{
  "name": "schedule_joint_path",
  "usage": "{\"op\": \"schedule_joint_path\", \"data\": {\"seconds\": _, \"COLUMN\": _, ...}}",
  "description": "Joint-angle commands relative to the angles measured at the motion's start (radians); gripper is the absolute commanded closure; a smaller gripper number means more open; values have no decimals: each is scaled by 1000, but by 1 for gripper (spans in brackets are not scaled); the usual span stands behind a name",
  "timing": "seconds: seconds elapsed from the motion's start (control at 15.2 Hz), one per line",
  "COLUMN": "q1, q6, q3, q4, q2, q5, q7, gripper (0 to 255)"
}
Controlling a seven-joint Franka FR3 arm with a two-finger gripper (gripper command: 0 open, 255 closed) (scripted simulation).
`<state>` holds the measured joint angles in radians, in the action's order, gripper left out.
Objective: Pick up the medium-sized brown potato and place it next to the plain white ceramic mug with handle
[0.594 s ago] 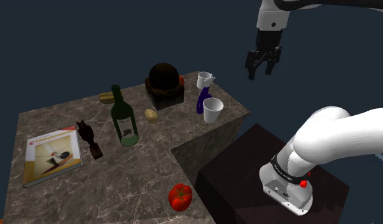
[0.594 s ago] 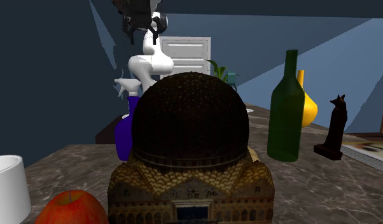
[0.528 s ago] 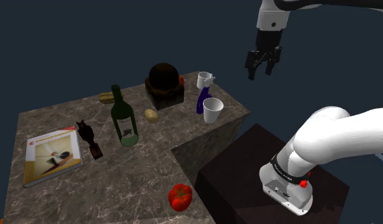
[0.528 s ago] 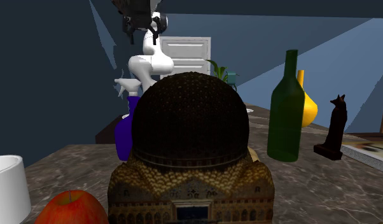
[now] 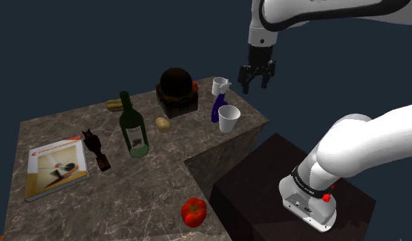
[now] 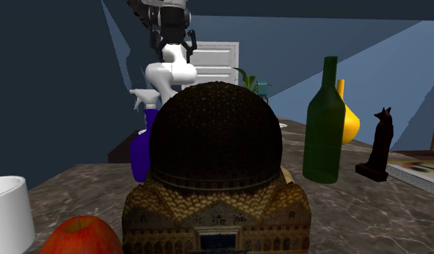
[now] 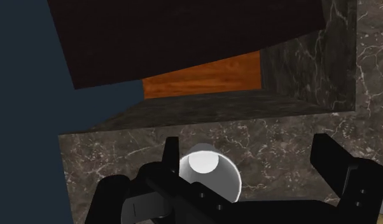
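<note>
Above the counter's [image 5: 129,198] corner, the tool [image 5: 256,82] hangs spread wide (clasping nothing), a white cup [image 7: 208,170] below it.

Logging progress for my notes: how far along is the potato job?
Nothing done yet: the potato lies on the table beside the green bottle. In hand: the gripper hangs open, empty, above the table, near the mug. Left: reach, grasp, carry, place.

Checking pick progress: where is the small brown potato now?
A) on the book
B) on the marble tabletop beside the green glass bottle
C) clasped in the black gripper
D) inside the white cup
B: the brown potato lies on the marble tabletop beside the green glass bottle, while the black gripper hangs open in the air, empty.
</note>
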<state>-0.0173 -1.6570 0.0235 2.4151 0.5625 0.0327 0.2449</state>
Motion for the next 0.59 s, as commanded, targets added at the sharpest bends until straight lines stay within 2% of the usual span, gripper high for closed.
{"op": "schedule_joint_path", "data": {"seconds": 0.0, "q1": -11, "q6": -63, "q3": 22, "q4": -8, "q2": -65, "q5": 15, "q7": 27, "gripper": 0}}
{"op": "schedule_joint_path", "data": {"seconds": 0.53, "q1": -42, "q6": -257, "q3": 92, "q4": -103, "q2": -341, "q5": 36, "q7": 120, "gripper": 0}}
